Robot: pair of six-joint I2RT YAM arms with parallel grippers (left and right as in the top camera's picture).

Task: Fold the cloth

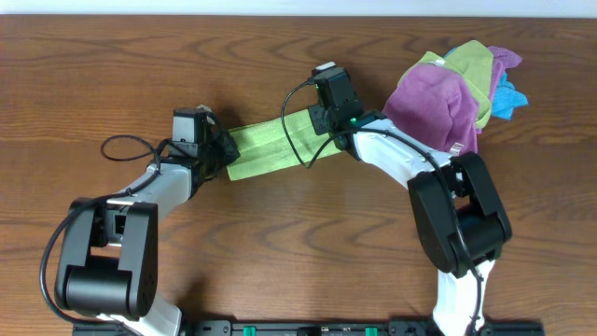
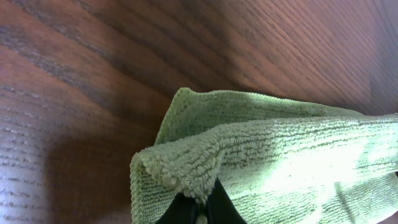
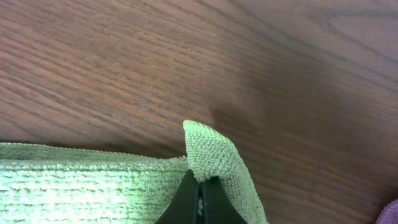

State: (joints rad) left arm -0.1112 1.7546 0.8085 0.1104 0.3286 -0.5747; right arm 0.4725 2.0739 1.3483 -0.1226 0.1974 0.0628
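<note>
A light green cloth lies folded into a narrow strip across the middle of the wooden table. My left gripper is shut on the cloth's left end; in the left wrist view the black fingertips pinch a bunched corner of the green cloth. My right gripper is shut on the cloth's right end; in the right wrist view the fingertips pinch a raised corner of the cloth.
A pile of other cloths, purple, green and blue, lies at the back right of the table, close to the right arm; its purple edge shows in the right wrist view. Bare wood table lies in front.
</note>
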